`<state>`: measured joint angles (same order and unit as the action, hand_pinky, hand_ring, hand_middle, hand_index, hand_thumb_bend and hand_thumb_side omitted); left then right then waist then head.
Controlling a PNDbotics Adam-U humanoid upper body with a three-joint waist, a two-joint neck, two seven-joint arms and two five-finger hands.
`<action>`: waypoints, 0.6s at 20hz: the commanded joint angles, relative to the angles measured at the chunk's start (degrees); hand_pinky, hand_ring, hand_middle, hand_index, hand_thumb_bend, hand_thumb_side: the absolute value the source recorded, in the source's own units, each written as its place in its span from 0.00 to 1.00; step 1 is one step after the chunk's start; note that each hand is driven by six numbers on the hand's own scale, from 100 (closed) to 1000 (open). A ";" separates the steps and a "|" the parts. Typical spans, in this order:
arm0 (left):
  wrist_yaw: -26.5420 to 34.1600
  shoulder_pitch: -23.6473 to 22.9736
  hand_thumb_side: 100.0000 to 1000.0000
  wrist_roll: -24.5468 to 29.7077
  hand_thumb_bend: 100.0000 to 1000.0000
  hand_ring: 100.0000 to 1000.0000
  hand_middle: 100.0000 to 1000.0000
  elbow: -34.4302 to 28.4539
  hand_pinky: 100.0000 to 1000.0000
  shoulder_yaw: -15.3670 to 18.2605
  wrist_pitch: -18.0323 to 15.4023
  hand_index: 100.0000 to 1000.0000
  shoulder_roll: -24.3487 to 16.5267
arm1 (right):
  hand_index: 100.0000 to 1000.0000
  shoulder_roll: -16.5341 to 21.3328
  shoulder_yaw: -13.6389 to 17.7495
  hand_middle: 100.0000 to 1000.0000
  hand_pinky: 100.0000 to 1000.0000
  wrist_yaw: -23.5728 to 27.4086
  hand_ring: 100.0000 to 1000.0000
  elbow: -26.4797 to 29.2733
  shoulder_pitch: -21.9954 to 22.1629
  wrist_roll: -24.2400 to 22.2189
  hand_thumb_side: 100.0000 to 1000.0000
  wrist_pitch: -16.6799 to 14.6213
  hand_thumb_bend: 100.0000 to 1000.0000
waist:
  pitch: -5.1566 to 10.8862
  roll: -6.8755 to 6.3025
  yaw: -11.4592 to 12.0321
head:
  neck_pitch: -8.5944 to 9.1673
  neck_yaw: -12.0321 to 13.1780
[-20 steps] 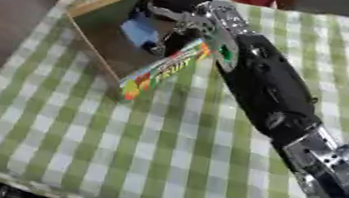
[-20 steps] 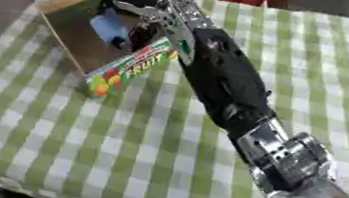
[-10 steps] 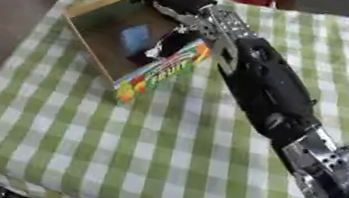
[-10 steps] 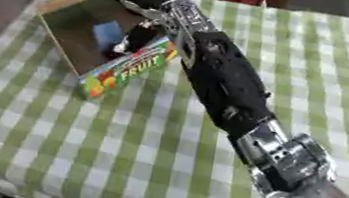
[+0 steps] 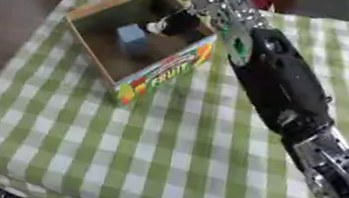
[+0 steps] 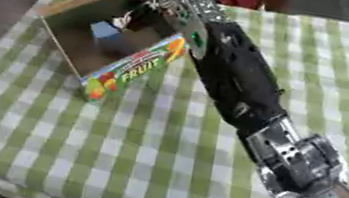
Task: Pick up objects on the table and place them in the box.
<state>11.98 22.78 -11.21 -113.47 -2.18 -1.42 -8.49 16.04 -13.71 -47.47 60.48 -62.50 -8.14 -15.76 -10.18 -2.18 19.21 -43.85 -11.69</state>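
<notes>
An open cardboard box [image 5: 165, 71] with a printed fruit side stands at the back left of the checked cloth. Inside it lies a small blue block [image 5: 131, 35]. My right arm reaches up from the lower right. Its hand [image 5: 220, 6] hovers over the box's far right corner. The fingers are spread and hold nothing. My left hand shows in neither view.
The green and white checked cloth [image 5: 159, 159] covers the table in front of the box. Bare brown tabletop [image 5: 0, 51] runs along the left. My black forearm [image 5: 286, 89] crosses the cloth's right half.
My right hand has lifted out of the box and drawn back to its far right corner.
</notes>
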 commanded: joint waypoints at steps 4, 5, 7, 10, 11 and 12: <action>-0.51 -0.28 0.67 -0.78 0.08 0.59 0.56 -1.12 0.62 0.90 0.06 0.81 -1.36 | 0.97 5.84 1.77 0.86 0.64 24.32 0.80 13.48 -0.15 3.10 0.32 6.76 0.16 | 1.60 -0.09 -2.13 | -0.27 2.64; -0.61 -0.44 0.67 -0.91 0.08 0.59 0.56 -1.12 0.62 1.01 0.05 0.81 -1.46 | 0.96 6.78 2.00 0.86 0.63 27.44 0.80 16.21 0.50 3.90 0.31 7.60 0.14 | 1.70 -0.08 -2.67 | -0.27 3.16; -0.78 -0.73 0.67 -1.16 0.08 0.59 0.56 -1.12 0.62 1.23 0.02 0.81 -1.62 | 0.96 8.32 2.76 0.85 0.63 33.70 0.79 21.18 2.06 5.51 0.31 9.43 0.11 | 1.90 -0.09 -3.70 | -0.27 4.16; -1.02 -1.06 0.67 -1.49 0.08 0.59 0.56 -1.12 0.62 1.51 -0.01 0.81 -1.82 | 0.95 10.61 4.25 0.85 0.63 42.51 0.79 28.22 4.64 7.76 0.30 11.21 0.06 | 2.13 -0.12 -5.24 | -0.27 5.48; -1.11 -1.21 0.67 -1.62 0.08 0.59 0.56 -1.12 0.62 1.64 -0.02 0.81 -1.92 | 0.95 11.43 4.89 0.84 0.63 44.92 0.79 30.71 5.70 8.57 0.29 11.40 0.05 | 2.22 -0.11 -5.89 | -0.27 6.00; -1.18 -1.32 0.67 -1.73 0.08 0.59 0.56 -1.12 0.62 1.72 -0.03 0.81 -1.99 | 0.94 12.11 5.39 0.84 0.64 46.87 0.79 32.89 6.70 9.21 0.30 11.65 0.00 | 2.27 -0.09 -6.42 | -0.27 6.41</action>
<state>11.06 21.10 -12.65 -113.47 -1.08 -1.40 -9.07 26.06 -9.49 -3.75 89.70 -54.88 0.09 -4.56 -8.93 -2.20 12.43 -43.85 -5.92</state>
